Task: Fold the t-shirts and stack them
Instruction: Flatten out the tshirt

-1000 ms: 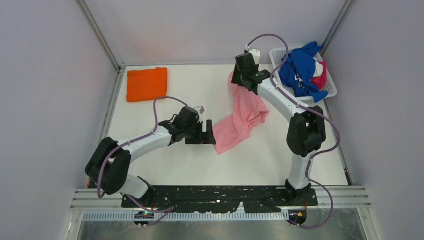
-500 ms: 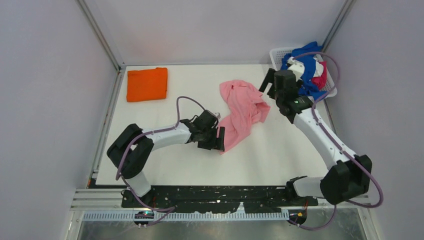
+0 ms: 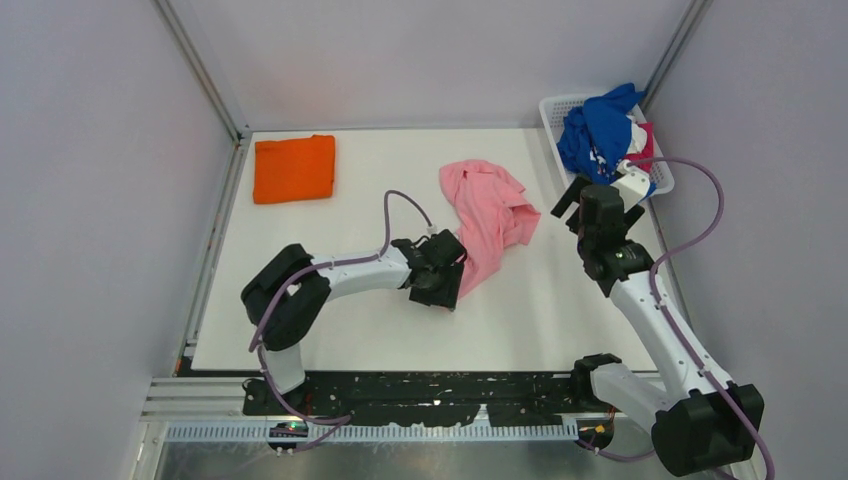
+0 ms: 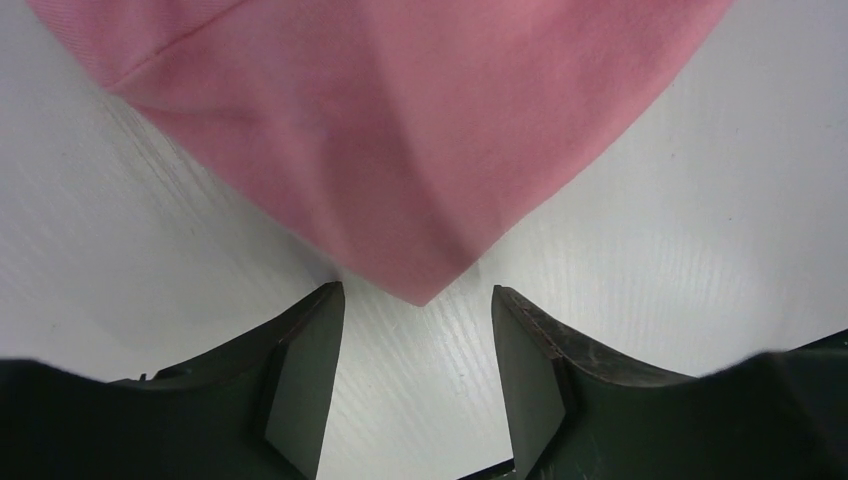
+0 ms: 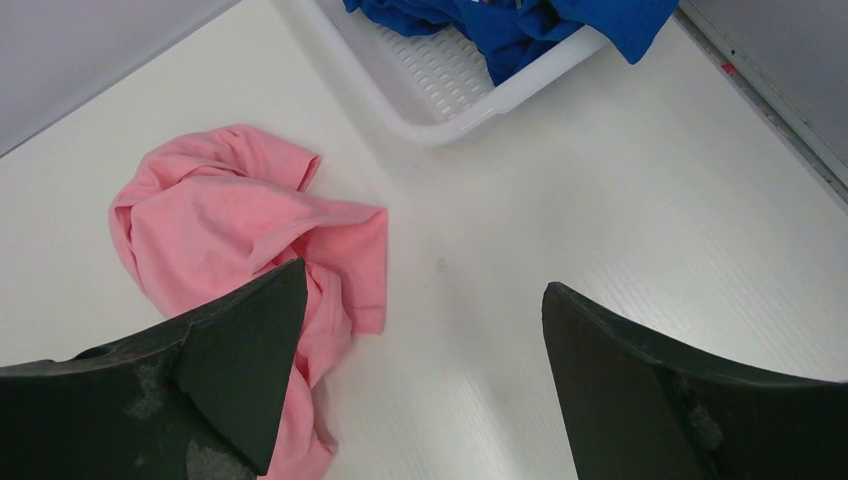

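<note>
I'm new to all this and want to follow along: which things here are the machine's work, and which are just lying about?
Part of the job:
crumpled light pink cotton t-shirt
folded bright orange cotton t-shirt
rumpled royal blue cotton t-shirt

Just lying about:
white slatted plastic basket, holding the blue one
white table

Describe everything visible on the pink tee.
The pink tee is light pink, soft cotton-looking knit with a stitched hem, unfolded and crumpled in a long heap on the white table, apart from the basket. Its near corner tip lies between the fingers of the open left hand, ungripped. The right hand hovers open, clear of it.
</note>
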Action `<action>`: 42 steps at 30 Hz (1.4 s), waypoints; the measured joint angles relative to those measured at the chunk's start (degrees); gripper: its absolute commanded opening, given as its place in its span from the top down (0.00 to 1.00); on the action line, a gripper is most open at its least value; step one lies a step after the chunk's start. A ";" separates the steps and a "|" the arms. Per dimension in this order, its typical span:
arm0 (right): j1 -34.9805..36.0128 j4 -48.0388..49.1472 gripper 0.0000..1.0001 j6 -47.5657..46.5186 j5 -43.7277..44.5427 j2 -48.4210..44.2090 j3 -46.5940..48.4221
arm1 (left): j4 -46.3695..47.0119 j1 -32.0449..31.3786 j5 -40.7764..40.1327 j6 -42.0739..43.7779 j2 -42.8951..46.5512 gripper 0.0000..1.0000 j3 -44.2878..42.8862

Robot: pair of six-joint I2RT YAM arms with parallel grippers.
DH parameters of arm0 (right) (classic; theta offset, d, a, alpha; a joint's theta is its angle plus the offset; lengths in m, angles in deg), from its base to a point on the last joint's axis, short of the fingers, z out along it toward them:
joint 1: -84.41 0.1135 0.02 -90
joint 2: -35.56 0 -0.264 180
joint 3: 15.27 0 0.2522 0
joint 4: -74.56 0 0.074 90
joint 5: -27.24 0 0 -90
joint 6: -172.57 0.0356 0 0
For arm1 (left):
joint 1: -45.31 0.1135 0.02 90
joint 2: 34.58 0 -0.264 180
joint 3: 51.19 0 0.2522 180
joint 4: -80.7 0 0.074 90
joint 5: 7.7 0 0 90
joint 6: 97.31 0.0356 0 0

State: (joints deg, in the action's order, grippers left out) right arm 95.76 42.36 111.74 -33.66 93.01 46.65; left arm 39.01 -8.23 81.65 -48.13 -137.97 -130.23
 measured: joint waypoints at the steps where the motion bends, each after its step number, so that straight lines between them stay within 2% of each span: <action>1: -0.07 -0.04 0.04 -0.02 0.15 -0.28 -0.26 | -0.68 -0.35 -0.48 -0.31 -0.39 0.46 -0.55; 3: -0.26 -0.02 0.04 -0.09 0.26 -0.59 -0.76 | -2.14 -0.83 -1.46 -0.68 -1.49 0.50 -2.12; 5: -0.35 -0.04 0.05 -0.11 0.26 -0.59 -1.05 | -3.74 -1.14 -1.97 -0.83 -2.86 0.61 -4.09; 7: -0.39 -0.13 0.05 -0.15 0.33 -0.59 -1.29 | -4.50 -1.40 -2.38 -0.87 -4.09 0.78 -5.55; 8: -0.50 -0.15 0.05 -0.17 0.35 -0.59 -1.36 | -5.14 -1.53 -2.64 -1.01 -4.74 0.92 -6.43; 9: -0.63 -0.26 0.05 -0.24 0.37 -0.61 -1.36 | -5.55 -1.55 -2.86 -1.03 -5.27 1.00 -7.02; 14: -1.40 -0.52 0.05 -0.37 0.20 -1.81 -2.38 | -7.54 -1.03 -4.24 -1.22 -6.51 1.00 -8.85; 17: -2.05 -1.36 0.04 -0.59 -1.42 -2.73 -3.50 | -5.77 0.74 -3.78 -1.95 -4.37 1.00 -5.97; 20: -2.60 -2.91 0.04 -1.18 -4.44 -2.80 -4.22 | -4.61 6.51 -3.34 -2.38 2.54 1.00 0.96; 23: -2.86 -4.52 0.01 -2.08 -8.41 -2.34 -5.01 | -4.04 15.67 -3.32 -2.43 12.11 1.00 7.15; 25: -2.91 -5.66 0.04 -2.36 -11.28 -1.11 -5.11 | -3.61 21.81 -3.91 -2.27 18.53 1.00 9.81; 28: -2.91 -6.84 0.06 -2.45 -15.72 1.95 -5.14 | -3.67 25.86 -4.59 -1.88 25.59 1.00 12.07; 35: 0.15 -6.23 0.09 -1.22 -23.52 9.51 -5.95 | -3.78 26.77 -3.54 -0.76 31.85 1.00 14.56; 42: 7.43 -1.66 0.29 3.80 -23.67 19.10 -5.95 | -3.65 26.77 -1.64 -0.70 31.89 1.00 15.30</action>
State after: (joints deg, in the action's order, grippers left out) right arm 103.19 40.70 115.55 -57.33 112.11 40.70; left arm 35.36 18.55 80.01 -48.83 -106.08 -114.93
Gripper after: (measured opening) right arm 0.778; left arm 0.014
